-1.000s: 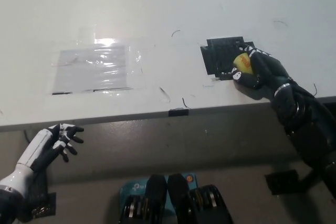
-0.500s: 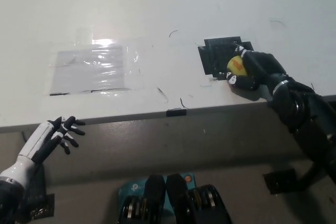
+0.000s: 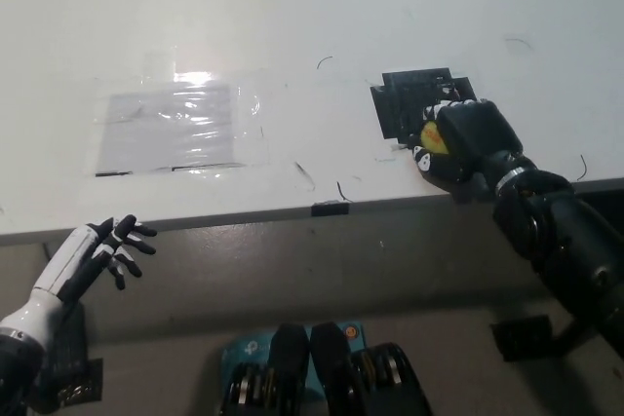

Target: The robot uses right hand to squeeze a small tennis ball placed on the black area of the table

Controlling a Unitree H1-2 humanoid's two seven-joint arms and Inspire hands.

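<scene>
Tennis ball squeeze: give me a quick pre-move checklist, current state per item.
1. Small yellow tennis ball inside the black right hand: ok, the hand is wrapped over it and only a sliver of yellow shows.
2. Ball over the black taped patch on the white table: ok, at the patch's near right corner.
3. Margin to the table's front edge: not ok, the hand sits close to it.
4. Grip firmness: cannot tell, the fingers hide the ball's shape.
5. White left hand out of the way: ok, open, below the table edge at lower left.
</scene>
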